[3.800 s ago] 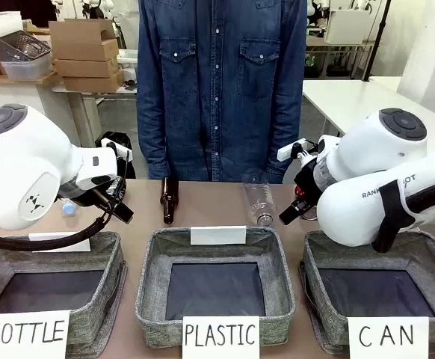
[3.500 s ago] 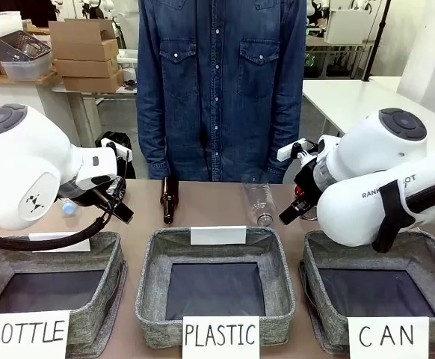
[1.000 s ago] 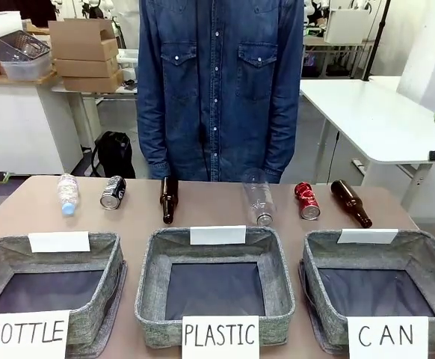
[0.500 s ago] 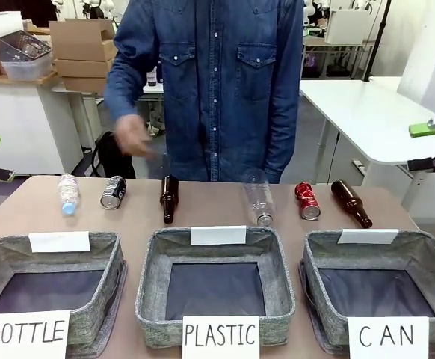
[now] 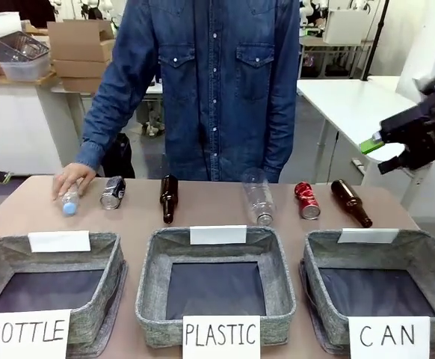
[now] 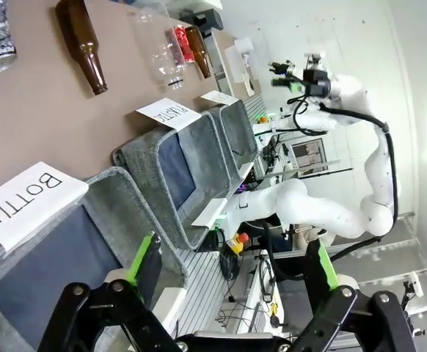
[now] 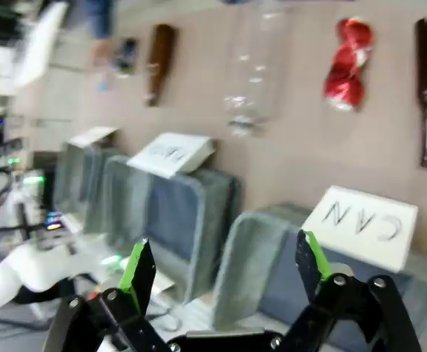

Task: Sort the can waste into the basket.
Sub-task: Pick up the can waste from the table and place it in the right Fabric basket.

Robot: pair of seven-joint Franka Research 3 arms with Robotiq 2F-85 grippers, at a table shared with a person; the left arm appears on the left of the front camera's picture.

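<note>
Up at two o'clock the right gripper (image 5: 380, 155) hangs open, empty; left gripper (image 6: 234, 253) open too. At eleven o'clock of the basket (image 5: 425, 258) lies the red can (image 5: 306, 200), brown bottle (image 5: 350, 202) just beside: sloppy aim could grab that. At ten, dark can (image 5: 113, 192) by a hand (image 5: 72, 179).

Person's hand (image 5: 73, 179) now down at the small bottle (image 5: 69, 203) — right arm (image 5: 427, 123) swung inward.

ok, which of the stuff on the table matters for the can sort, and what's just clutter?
For the job: red can, dark can, CAN basket.

Lying about: middle brown bottle, right brown bottle, big clear bottle, small clear bottle with the person's hand on it, PLASTIC basket, BOTTLE basket.
</note>
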